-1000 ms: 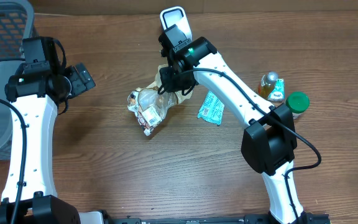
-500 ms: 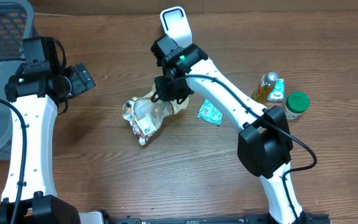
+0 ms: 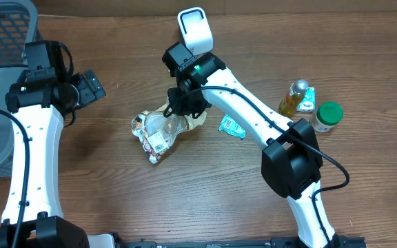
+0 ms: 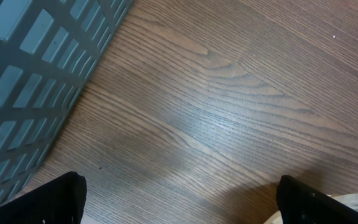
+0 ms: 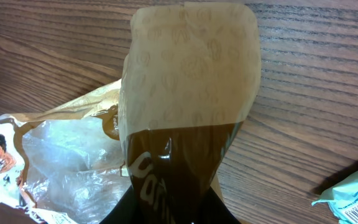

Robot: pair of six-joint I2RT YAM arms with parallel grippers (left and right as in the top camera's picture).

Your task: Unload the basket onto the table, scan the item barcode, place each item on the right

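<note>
Leftward has slid the crinkled clear-and-brown plastic snack bag (image 3: 158,129), now in the middle of the table (image 3: 205,200), pulled by the right jaws. Left wrist: the left jaws stand wide apart over bare wood beside a grey slatted basket (image 4: 30,68). Right wrist: the right jaws are clamped on the bag's brown flap, with a teal packet (image 5: 353,196) nearby.

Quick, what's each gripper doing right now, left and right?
Left gripper: open, holding nothing.
Right gripper: closed, pinching the top end of the bag.
</note>
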